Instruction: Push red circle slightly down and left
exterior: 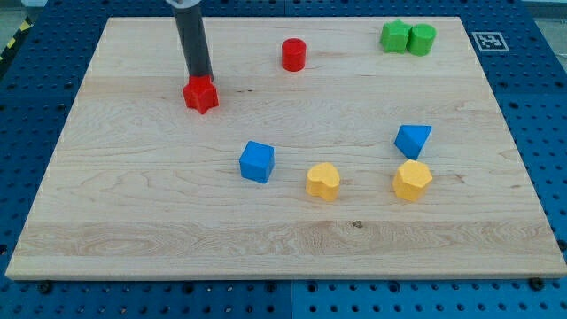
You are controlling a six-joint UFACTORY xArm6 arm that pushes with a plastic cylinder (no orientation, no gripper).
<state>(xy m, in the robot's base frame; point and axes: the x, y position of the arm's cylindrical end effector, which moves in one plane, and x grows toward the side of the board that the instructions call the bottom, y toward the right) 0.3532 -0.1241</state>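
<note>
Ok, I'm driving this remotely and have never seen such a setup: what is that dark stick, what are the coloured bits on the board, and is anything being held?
There is one picture, from a single camera looking down at a wooden board. The dark stick is the arm's rod; it has no grasping tool, so nothing is held. My tip only slides and pushes. It now sits at the top edge of a red star-like block, seemingly touching it. The red circle stands apart near the view's top middle. Also there: two green blocks side by side at top right, a blue cube, a blue angular block, a yellow heart and a yellow block.
</note>
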